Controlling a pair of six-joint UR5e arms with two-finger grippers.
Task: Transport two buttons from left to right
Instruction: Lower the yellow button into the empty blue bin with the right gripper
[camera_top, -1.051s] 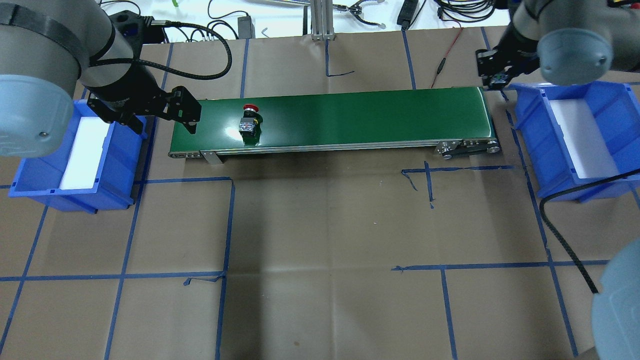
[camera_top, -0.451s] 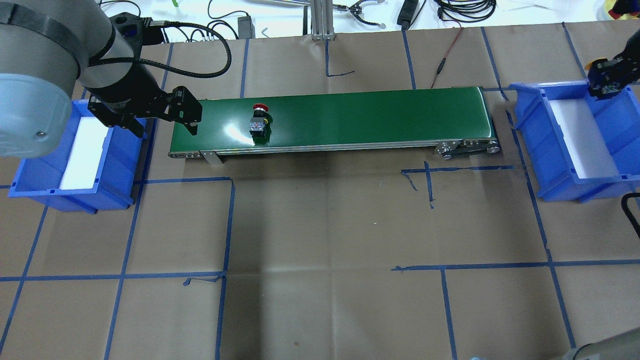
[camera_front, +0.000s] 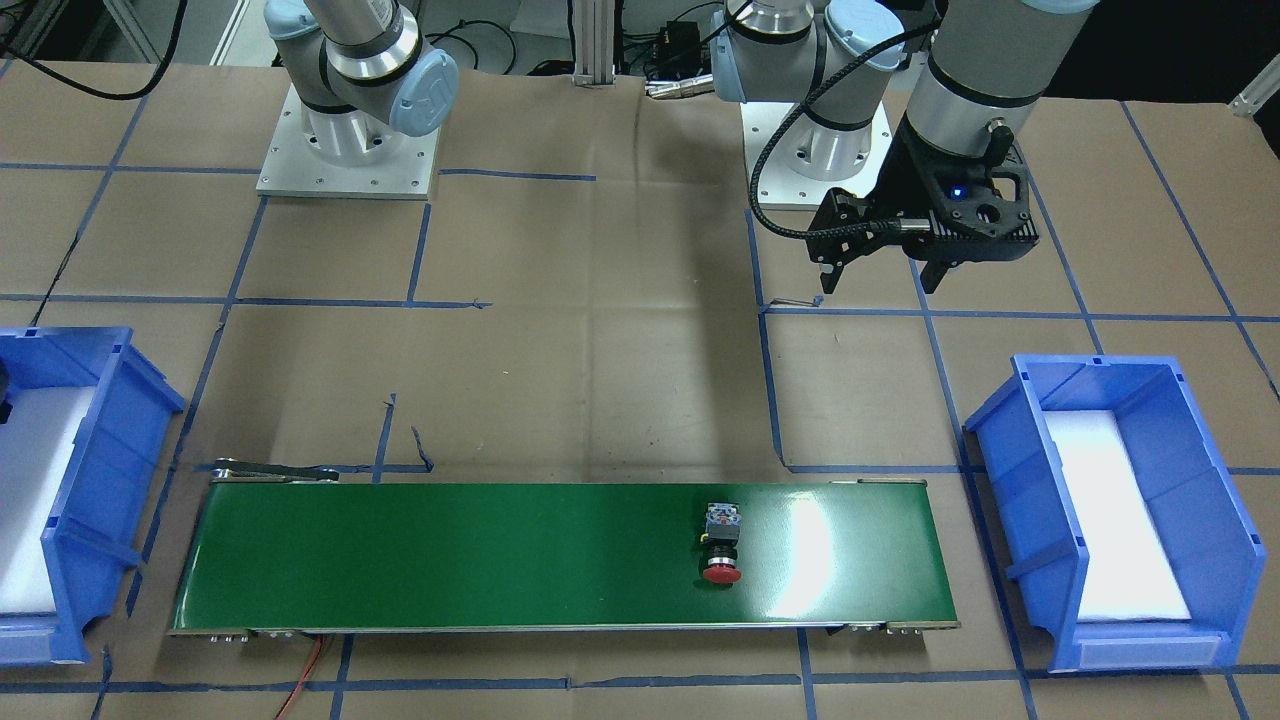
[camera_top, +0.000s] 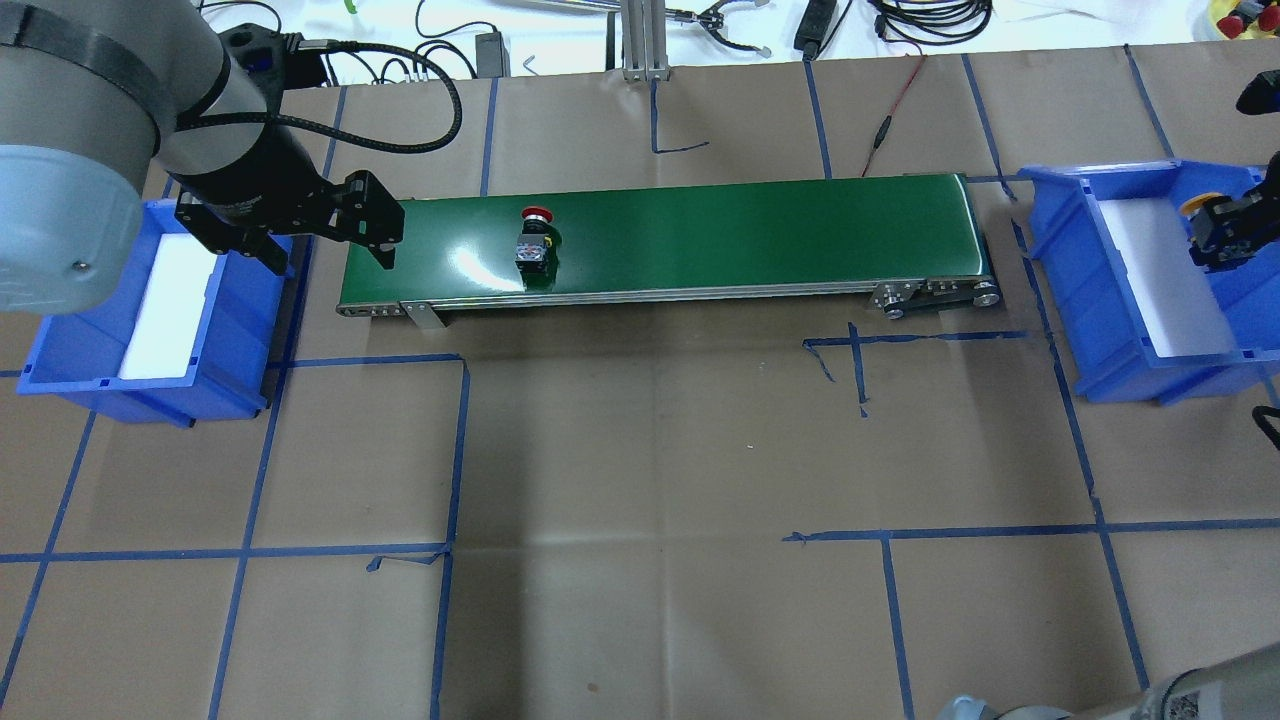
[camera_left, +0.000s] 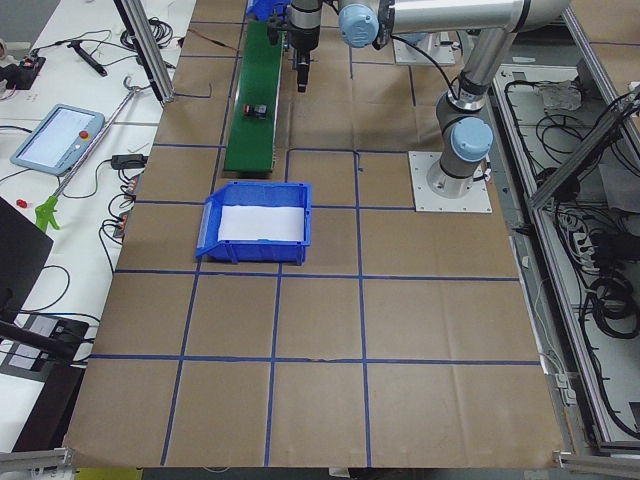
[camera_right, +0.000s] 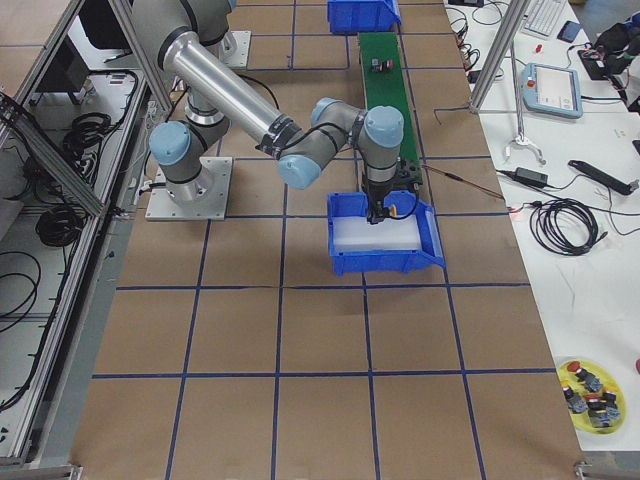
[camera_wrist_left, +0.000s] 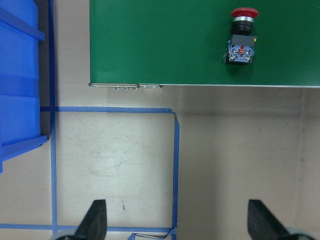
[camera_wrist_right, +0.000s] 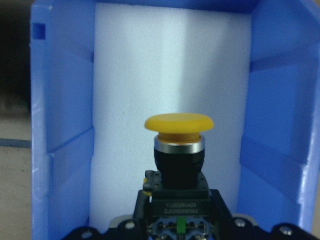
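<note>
Your right gripper (camera_top: 1226, 234) is clamped on the yellow button (camera_wrist_right: 179, 131), cap forward over the white foam of the right bin (camera_top: 1098, 300), with blue walls on both sides. The left gripper (camera_wrist_left: 177, 223) hangs empty over bare paper, fingers spread wide, between the left bin (camera_top: 238, 335) and the belt (camera_top: 760, 230). The red button (camera_top: 534, 240) lies on its side near the belt's left end, with clear green all around it.

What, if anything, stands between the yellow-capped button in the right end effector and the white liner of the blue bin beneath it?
Nothing visible does. The right end effector holds the yellow-capped button over the right blue bin, and the wrist view shows the white liner bare, with only the bin's walls on either side.
</note>
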